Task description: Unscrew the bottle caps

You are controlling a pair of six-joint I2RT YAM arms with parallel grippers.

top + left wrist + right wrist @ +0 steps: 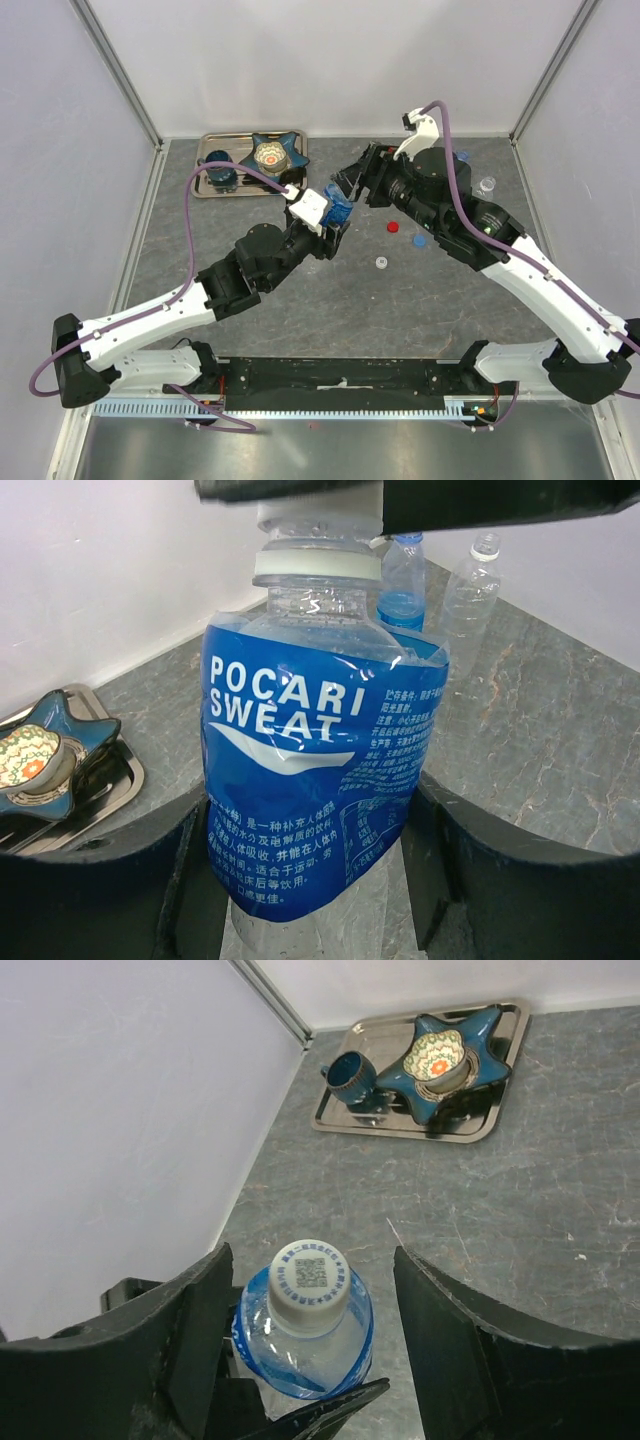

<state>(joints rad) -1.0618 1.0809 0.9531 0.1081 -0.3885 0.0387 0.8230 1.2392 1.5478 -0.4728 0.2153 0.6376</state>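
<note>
A blue-labelled bottle (320,770) stands upright between my left gripper's (310,808) fingers, which are shut on its lower body. In the top view it is held above the table's middle (338,212). Its white cap (309,1282) is on the neck. My right gripper (312,1262) reaches over it from above, jaws open, one finger on each side of the cap with a gap on both sides. In the left wrist view the right fingers (480,505) cover the top of the cap (318,525). A red cap (393,226), a blue cap (419,240) and a white cap (381,263) lie loose on the table.
Two other clear bottles (403,585) (470,592) stand at the back right, near the wall. A metal tray (212,190) at the back left holds a blue star-shaped dish (275,152) and a dark blue mug (222,175).
</note>
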